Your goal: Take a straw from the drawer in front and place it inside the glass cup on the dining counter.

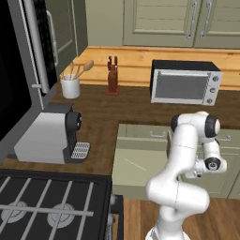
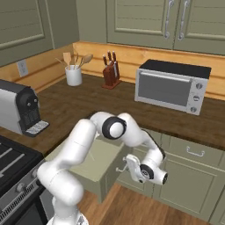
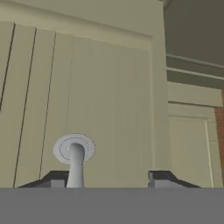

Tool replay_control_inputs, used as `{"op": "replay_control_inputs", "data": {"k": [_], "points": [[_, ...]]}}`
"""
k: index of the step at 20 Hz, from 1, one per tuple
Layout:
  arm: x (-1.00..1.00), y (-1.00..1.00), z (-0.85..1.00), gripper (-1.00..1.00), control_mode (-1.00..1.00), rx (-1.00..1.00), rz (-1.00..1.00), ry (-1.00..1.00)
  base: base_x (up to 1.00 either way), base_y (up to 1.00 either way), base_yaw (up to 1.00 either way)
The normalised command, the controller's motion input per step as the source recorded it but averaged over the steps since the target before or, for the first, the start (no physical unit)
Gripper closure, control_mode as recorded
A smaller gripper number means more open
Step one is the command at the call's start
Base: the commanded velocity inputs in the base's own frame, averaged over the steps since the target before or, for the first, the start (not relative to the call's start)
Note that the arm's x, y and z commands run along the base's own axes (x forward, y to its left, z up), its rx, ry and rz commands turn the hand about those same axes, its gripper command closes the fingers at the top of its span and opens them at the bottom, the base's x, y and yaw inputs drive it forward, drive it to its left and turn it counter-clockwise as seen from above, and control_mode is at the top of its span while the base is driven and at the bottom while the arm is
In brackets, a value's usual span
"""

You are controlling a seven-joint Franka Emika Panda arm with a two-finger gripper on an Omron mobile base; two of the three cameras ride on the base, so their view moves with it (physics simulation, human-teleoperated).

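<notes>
Fingertips (image 3: 162,176) sit apart at the bottom of the hand view, jaws spread wide, a handle post between them; one tip lies just beside the drawer's metal handle post (image 3: 75,164), not closed on it. Gripper (image 2: 127,166) hangs low in front of the drawer (image 1: 140,166), which is pulled out from under the dark wood counter (image 1: 126,110). Drawer front panel (image 3: 87,100) is sage-green and very close to the hand camera. Straw (image 1: 134,164) lies flat on the drawer's pale floor, a thin whitish line, angled, apart from the walls.

On the counter: white crock with wooden spoons (image 1: 71,87) at the back left, knife block (image 1: 112,77) beside it, toaster oven (image 1: 186,83) to the right, grey coffee machine (image 1: 49,133) near the left front edge. Stove grates (image 1: 47,206) at lower left. Sage-green wall cupboard doors with long handles (image 2: 176,22) run above. Neighbouring closed drawer (image 2: 195,152) has a small metal handle. No readable writing, brands or labels on any appliance.
</notes>
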Motion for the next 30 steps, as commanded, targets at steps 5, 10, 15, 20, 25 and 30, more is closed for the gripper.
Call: {"op": "replay_control_inputs", "data": {"k": [5,10,15,20,25,30], "points": [[-0.21,-0.59,0.3,-1.0,-1.0,-0.18,0.0,0.08,0.0,0.0,0.0],[-0.37,-0.25,1.0,-1.0,-1.0,-0.19,-0.01,0.0,0.0,0.0,0.0],[-0.48,0.19,1.0,-1.0,-1.0,-0.22,0.0,-0.03,0.0,0.0,0.0],[-0.44,0.77,1.0,-1.0,-1.0,-0.34,0.0,-0.01,0.0,0.0,0.0],[-0.11,0.96,1.0,-1.0,-1.0,-0.36,0.0,0.0,0.0,0.0,0.0],[0.0,0.91,0.71,-1.0,-1.0,-0.35,0.02,0.01,0.0,0.0,0.0]]}}
